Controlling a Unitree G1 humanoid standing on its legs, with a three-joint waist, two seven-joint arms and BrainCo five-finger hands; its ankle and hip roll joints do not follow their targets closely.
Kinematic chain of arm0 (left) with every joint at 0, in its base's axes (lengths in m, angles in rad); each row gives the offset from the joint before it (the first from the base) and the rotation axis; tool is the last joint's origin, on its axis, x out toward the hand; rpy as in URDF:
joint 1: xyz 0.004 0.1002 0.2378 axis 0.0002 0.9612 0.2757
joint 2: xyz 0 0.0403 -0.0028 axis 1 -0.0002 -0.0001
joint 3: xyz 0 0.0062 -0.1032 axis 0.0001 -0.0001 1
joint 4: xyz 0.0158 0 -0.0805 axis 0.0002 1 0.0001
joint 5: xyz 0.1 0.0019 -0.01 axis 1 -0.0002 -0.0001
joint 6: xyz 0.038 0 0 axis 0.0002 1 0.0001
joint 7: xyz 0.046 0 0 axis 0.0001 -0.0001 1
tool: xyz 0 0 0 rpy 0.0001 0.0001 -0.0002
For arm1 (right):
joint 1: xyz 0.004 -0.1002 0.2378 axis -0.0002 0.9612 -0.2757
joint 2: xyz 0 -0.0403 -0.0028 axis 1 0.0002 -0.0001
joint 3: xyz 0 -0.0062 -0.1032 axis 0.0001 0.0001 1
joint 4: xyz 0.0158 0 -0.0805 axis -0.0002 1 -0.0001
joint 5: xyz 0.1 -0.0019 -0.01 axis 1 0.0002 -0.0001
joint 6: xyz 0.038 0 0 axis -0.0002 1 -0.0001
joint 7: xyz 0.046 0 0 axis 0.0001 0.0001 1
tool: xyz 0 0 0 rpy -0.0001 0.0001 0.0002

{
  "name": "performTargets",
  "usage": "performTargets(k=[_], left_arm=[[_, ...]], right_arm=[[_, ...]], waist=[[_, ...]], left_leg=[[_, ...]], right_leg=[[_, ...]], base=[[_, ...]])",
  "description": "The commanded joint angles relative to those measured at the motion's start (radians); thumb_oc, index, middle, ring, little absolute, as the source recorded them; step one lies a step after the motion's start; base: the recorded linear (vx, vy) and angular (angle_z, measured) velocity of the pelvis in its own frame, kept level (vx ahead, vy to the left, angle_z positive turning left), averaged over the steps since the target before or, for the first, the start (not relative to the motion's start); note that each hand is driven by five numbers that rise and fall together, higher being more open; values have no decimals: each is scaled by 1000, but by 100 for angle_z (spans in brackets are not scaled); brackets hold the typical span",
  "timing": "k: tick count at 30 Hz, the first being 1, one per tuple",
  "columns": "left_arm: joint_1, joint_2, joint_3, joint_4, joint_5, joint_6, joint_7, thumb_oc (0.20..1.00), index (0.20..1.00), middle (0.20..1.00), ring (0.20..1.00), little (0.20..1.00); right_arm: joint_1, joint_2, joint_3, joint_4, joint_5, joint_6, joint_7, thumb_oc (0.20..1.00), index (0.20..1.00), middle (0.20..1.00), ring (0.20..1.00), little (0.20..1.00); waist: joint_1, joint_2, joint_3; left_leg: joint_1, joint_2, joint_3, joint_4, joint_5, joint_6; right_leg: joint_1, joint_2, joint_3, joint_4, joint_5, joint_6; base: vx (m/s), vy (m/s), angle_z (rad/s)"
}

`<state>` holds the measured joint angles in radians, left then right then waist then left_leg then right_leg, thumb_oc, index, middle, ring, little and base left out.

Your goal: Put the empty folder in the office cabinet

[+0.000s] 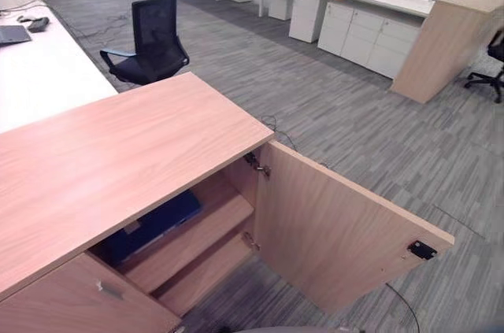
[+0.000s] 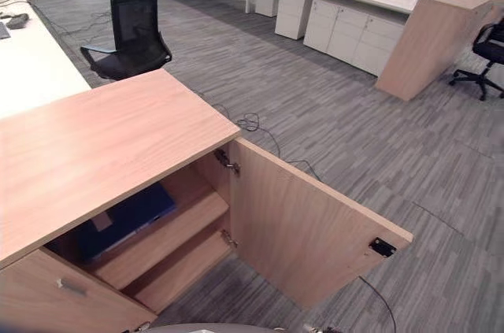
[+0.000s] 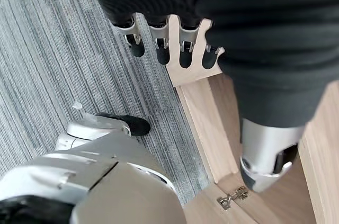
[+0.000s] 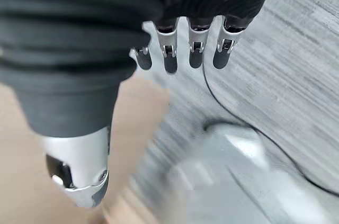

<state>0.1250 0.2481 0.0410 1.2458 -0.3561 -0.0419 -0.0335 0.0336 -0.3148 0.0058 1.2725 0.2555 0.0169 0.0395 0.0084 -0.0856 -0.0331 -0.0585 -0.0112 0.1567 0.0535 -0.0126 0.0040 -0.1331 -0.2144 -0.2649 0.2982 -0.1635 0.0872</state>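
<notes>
Lying flat on the upper shelf inside the wooden office cabinet (image 1: 118, 160) is one blue folder (image 1: 153, 227). It sits toward the back of the shelf, partly in shadow under the cabinet top. The cabinet has two shelves that show, one above the other. One cabinet door (image 1: 339, 231) stands wide open, swung out over the grey carpet (image 1: 354, 120). A second door (image 1: 79, 301) at the near corner is closed and has one small metal handle. Two metal hinges show on the inner edge of the open door, and one small black catch sits near its far corner.

The left hand (image 3: 169, 44) hangs over the carpet beside the edge of the wooden door, with its fingers (image 3: 185, 54) straight and spread, holding nothing. The right hand (image 4: 180, 49) also hangs over the carpet with fingers (image 4: 169, 57) straight and apart, holding nothing. Its thumb points down near a wooden panel.

One black office chair (image 1: 150, 38) stands behind the cabinet, next to a long white desk (image 1: 39, 65). A second black chair (image 1: 492, 61) shows at the right edge of the room. A row of white drawer units (image 1: 370, 34) lines the far desks.
</notes>
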Motion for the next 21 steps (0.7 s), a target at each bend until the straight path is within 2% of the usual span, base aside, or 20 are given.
performTargets(k=[1,2,3,4,5,7,9,15,18,21], left_arm=[[4,18,35,-37,46,-24,2,1000,1000,1000,1000,1000],[4,22,35,-39,42,-26,4,1000,1000,1000,1000,1000],[-4,32,27,-39,69,-23,6,1000,1000,1000,1000,1000],[-12,33,-20,-85,74,-28,1,1000,1000,1000,1000,1000],[-13,40,-44,-134,72,-32,-7,1000,1000,1000,1000,1000],[1,40,-62,-161,82,-29,-15,1000,1000,1000,1000,1000],[19,38,-80,-135,103,-27,-17,1000,1000,1000,1000,1000],[42,35,-66,-79,111,-31,-4,1000,1000,1000,1000,1000],[60,36,-55,-73,105,-36,-5,1000,1000,1000,1000,1000],[71,30,-50,-70,90,-41,-6,1000,1000,1000,1000,1000]], right_arm=[[-89,-114,-27,11,22,-23,-61,1000,1000,1000,1000,1000],[-121,-158,-46,16,23,-20,-68,1000,1000,1000,1000,1000],[-115,-264,-92,96,20,-19,-46,1000,1000,1000,1000,1000],[-152,-326,-143,230,16,-9,-66,1000,1000,1000,1000,1000],[-138,-393,-194,239,29,-9,-71,1000,1000,1000,1000,1000],[-149,-449,-235,240,45,-11,-79,1000,1000,1000,1000,1000],[-223,-538,-216,197,23,-25,-104,1000,1000,1000,1000,1000],[-339,-558,-132,62,30,-59,-121,1000,1000,1000,1000,1000],[-391,-539,-73,-37,60,-89,-114,1000,1000,1000,1000,1000],[-433,-473,4,-198,95,-127,-108,1000,1000,1000,1000,1000]], waist=[[0,-19,29],[-2,-20,31],[8,-20,35],[32,-11,37],[31,-4,41],[31,0,43],[31,-2,47],[31,-10,35],[35,-13,26],[39,-16,19]], left_leg=[[-60,-47,-14,105,-102,40],[-60,-48,-4,107,-106,45],[-56,-50,-4,110,-111,45],[-50,-61,-17,107,-117,50],[-46,-70,-19,99,-114,56],[-38,-80,-17,81,-107,59],[-31,-99,-18,59,-92,66],[-19,-111,-13,47,-86,67],[-12,-115,-12,39,-81,67],[-5,-118,-13,34,-75,66]], right_leg=[[61,-1,-78,-168,209,43],[50,-10,-75,-162,220,48],[55,-15,-84,-160,217,53],[66,-30,-115,-159,222,63],[63,-45,-128,-148,232,72],[59,-59,-138,-144,243,80],[53,-86,-148,-145,267,90],[61,-103,-159,-157,277,91],[67,-104,-163,-168,276,89],[76,-109,-169,-169,275,84]], base=[[-96,70,-35],[-83,56,-30],[-75,92,-20],[-66,126,-6],[-85,146,15],[-113,125,56],[-174,129,12],[-80,54,-3],[-22,17,-4],[-12,5,-8]])
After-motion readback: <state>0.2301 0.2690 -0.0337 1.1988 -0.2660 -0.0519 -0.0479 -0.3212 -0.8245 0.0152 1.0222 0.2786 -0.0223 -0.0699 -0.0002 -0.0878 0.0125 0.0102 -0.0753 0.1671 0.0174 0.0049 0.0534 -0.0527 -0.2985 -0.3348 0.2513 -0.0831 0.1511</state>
